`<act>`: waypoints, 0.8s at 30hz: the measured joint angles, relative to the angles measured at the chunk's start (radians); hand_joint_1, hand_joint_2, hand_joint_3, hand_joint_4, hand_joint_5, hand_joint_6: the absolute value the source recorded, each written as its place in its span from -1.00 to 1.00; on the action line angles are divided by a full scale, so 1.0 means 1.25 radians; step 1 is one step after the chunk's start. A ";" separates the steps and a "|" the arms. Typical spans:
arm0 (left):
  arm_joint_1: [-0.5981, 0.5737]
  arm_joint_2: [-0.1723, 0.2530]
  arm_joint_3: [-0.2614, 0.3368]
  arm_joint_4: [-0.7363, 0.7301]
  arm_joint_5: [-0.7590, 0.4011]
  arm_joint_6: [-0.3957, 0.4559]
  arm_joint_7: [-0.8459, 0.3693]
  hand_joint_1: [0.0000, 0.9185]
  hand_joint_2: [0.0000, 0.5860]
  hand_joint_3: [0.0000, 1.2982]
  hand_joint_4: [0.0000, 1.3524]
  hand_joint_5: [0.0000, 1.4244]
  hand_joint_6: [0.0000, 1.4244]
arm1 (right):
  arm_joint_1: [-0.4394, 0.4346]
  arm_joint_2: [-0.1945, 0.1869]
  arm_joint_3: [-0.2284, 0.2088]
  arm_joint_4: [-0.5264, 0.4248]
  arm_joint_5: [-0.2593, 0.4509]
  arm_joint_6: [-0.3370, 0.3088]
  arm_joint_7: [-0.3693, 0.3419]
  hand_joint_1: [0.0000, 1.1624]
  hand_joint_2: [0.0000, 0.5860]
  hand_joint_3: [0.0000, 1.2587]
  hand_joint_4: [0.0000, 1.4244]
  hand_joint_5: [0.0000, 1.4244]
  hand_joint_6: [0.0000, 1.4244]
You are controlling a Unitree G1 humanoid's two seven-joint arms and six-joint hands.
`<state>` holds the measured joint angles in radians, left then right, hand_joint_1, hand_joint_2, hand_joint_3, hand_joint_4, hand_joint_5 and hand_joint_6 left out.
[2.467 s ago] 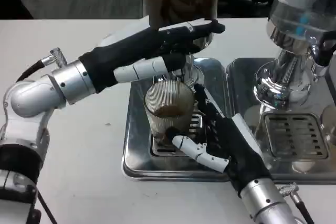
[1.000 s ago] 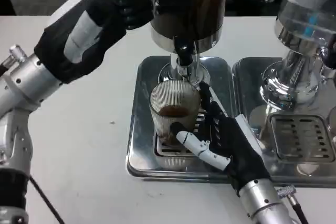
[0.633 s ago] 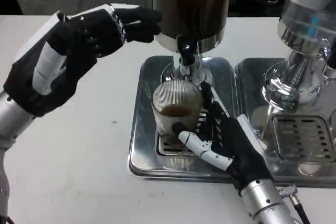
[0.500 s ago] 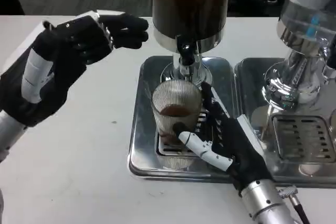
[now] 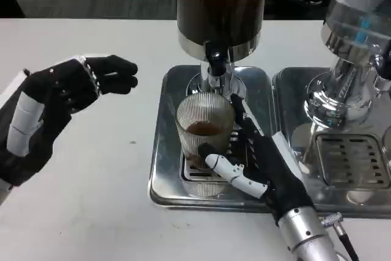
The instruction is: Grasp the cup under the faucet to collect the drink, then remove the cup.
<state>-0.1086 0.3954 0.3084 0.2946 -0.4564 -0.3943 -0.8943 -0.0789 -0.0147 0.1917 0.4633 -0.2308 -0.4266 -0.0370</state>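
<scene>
At centre frame, the ribbed clear glass cup [image 5: 204, 128], holding a little brown drink, stands on the silver drip tray [image 5: 160, 169] directly under the dark dispenser's chrome faucet [image 5: 215, 65]. The right hand [image 5: 259, 166] stands open around the cup from lower right. At left, the left hand [image 5: 58, 105] hovers above the white table [image 5: 104, 212], fingers apart, holding nothing.

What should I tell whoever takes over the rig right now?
Right hand is open around the ribbed glass cup, which stands on the drip tray under the faucet of the dark dispenser.
Left hand is empty, fingers apart, above the table left of the tray.
Done: right hand at the cup, some brown drink in the bottom.
Left: grasp the cup and lift it away from the faucet.
</scene>
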 measured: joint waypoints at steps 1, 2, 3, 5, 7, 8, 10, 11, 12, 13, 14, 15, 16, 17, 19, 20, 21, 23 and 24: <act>0.003 0.000 0.001 0.004 0.000 -0.001 0.002 -1.00 -0.67 -0.28 -0.47 -0.48 -0.52 | -0.003 0.000 0.001 0.004 -0.005 -0.002 -0.002 -0.04 -0.33 -1.00 -1.00 -1.00 -1.00; 0.008 0.001 0.003 0.008 0.001 -0.003 0.004 -1.00 -0.67 -0.28 -0.47 -0.48 -0.52 | -0.007 0.000 0.001 0.008 -0.010 -0.003 -0.005 -0.03 -0.33 -1.00 -1.00 -1.00 -1.00; 0.016 0.002 0.005 0.012 0.002 -0.008 0.008 -1.00 -0.66 -0.27 -0.47 -0.48 -0.52 | -0.013 0.000 0.001 0.015 -0.015 -0.003 -0.011 -0.03 -0.33 -1.00 -1.00 -1.00 -1.00; 0.018 0.007 0.007 0.018 0.004 -0.012 0.011 -1.00 -0.65 -0.26 -0.47 -0.47 -0.52 | -0.020 0.000 0.001 0.026 -0.020 -0.007 -0.019 0.01 -0.34 -1.00 -1.00 -1.00 -1.00; 0.018 0.010 0.007 0.022 0.006 -0.014 0.014 -1.00 -0.65 -0.26 -0.46 -0.47 -0.51 | -0.025 0.000 0.001 0.033 -0.026 -0.010 -0.024 0.02 -0.34 -1.00 -1.00 -1.00 -1.00; 0.018 0.012 0.007 0.026 0.007 -0.014 0.016 -1.00 -0.65 -0.25 -0.45 -0.47 -0.51 | -0.028 0.000 0.001 0.037 -0.036 -0.010 -0.033 0.02 -0.34 -1.00 -1.00 -1.00 -1.00; 0.018 0.013 0.008 0.032 0.017 -0.015 0.019 -1.00 -0.64 -0.24 -0.45 -0.47 -0.51 | -0.038 0.000 0.001 0.047 -0.046 -0.012 -0.049 0.03 -0.35 -1.00 -1.00 -1.00 -1.00; 0.018 0.014 0.008 0.035 0.023 -0.015 0.019 -1.00 -0.64 -0.24 -0.45 -0.47 -0.51 | -0.044 0.000 0.001 0.054 -0.049 -0.013 -0.055 0.03 -0.35 -1.00 -1.00 -1.00 -1.00; 0.018 0.015 0.008 0.040 0.024 -0.015 0.019 -1.00 -0.64 -0.24 -0.45 -0.47 -0.51 | -0.054 0.000 0.001 0.064 -0.052 -0.015 -0.061 0.07 -0.37 -1.00 -1.00 -1.00 -1.00; 0.018 0.015 0.008 0.042 0.024 -0.015 0.019 -1.00 -0.64 -0.24 -0.45 -0.47 -0.51 | -0.059 -0.001 0.001 0.067 -0.056 -0.016 -0.065 0.08 -0.38 -1.00 -1.00 -1.00 -1.00; 0.018 0.015 0.008 0.043 0.024 -0.016 0.019 -1.00 -0.64 -0.24 -0.45 -0.47 -0.51 | -0.064 -0.001 0.001 0.070 -0.058 -0.016 -0.066 0.10 -0.40 -1.00 -1.00 -1.00 -1.00; 0.018 0.015 0.008 0.047 0.025 -0.018 0.019 -1.00 -0.64 -0.24 -0.45 -0.47 -0.51 | -0.073 -0.001 0.001 0.079 -0.063 -0.016 -0.072 0.12 -0.40 -1.00 -1.00 -1.00 -0.98; 0.018 0.015 0.009 0.051 0.025 -0.019 0.020 -1.00 -0.63 -0.23 -0.44 -0.46 -0.50 | -0.084 -0.002 0.002 0.090 -0.067 -0.017 -0.074 0.14 -0.41 -1.00 -1.00 -1.00 -0.97; 0.018 0.015 0.009 0.053 0.025 -0.021 0.021 -1.00 -0.62 -0.22 -0.43 -0.45 -0.49 | -0.091 -0.003 0.003 0.097 -0.070 -0.018 -0.077 0.17 -0.41 -1.00 -1.00 -1.00 -0.95; 0.018 0.015 0.011 0.058 0.026 -0.021 0.022 -1.00 -0.61 -0.21 -0.43 -0.45 -0.49 | -0.099 -0.005 0.005 0.107 -0.074 -0.020 -0.078 0.19 -0.41 -1.00 -1.00 -1.00 -0.93; 0.018 0.015 0.011 0.058 0.026 -0.022 0.022 -1.00 -0.61 -0.21 -0.43 -0.45 -0.49 | -0.103 -0.006 0.007 0.114 -0.076 -0.020 -0.079 0.21 -0.40 -1.00 -1.00 -1.00 -0.91; 0.018 0.015 0.011 0.059 0.026 -0.022 0.023 -1.00 -0.61 -0.20 -0.41 -0.44 -0.48 | -0.111 -0.007 0.009 0.127 -0.077 -0.020 -0.080 0.21 -0.39 -1.00 -1.00 -1.00 -0.90; 0.019 0.015 0.011 0.060 0.026 -0.022 0.023 -1.00 -0.61 -0.20 -0.41 -0.44 -0.48 | -0.117 -0.009 0.010 0.132 -0.078 -0.020 -0.083 0.23 -0.42 -1.00 -1.00 -1.00 -0.88; 0.020 0.015 0.011 0.060 0.026 -0.022 0.023 -1.00 -0.61 -0.20 -0.41 -0.44 -0.48 | -0.121 -0.011 0.012 0.135 -0.081 -0.020 -0.087 0.23 -0.42 -1.00 -1.00 -1.00 -0.88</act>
<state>-0.0832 0.4139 0.3221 0.3696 -0.4236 -0.4221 -0.8653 -0.2299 -0.0281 0.2062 0.6318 -0.3319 -0.4517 -0.1453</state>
